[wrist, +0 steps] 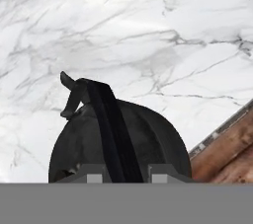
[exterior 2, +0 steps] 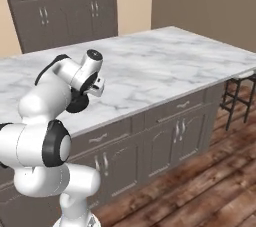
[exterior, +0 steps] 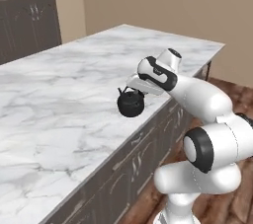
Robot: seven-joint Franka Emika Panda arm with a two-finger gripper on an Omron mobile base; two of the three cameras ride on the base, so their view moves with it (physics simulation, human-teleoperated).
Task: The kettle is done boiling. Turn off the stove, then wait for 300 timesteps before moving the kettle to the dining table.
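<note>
Around the work spot: tall dark panelled cabinets (exterior 2: 65, 6) against the far wall beyond the fingers, a beige wall (exterior: 163, 1) behind the marble, and wooden floor (exterior 2: 200, 186) below. Dark thin legs (exterior 2: 235, 98) under the far end of the dining table (exterior 2: 165, 66), well off to the right of the fingers in the right base view. Grey-brown cabinet fronts (exterior 2: 165, 141) with small handles under the tabletop edge. No object between the fingers and the kettle.

Kettle (exterior: 131, 103) directly under the gripper (exterior: 134, 90), near the tabletop's front edge, spout pointing away toward the left in the left base view. In the hand view, kettle (wrist: 118, 139) close in, its arched handle (wrist: 106, 124) running up between the two fingers (wrist: 94, 174) and the marble spread beyond it. Cannot tell whether the kettle's base touches the marble or hangs just above it.

Arm bent forward from the base, forearm reaching out over the table edge, hand angled down over the kettle. In the right base view, gripper (exterior 2: 89, 92) mostly hidden behind the wrist. Fingers set either side of the handle, apparently clamped on it.
</note>
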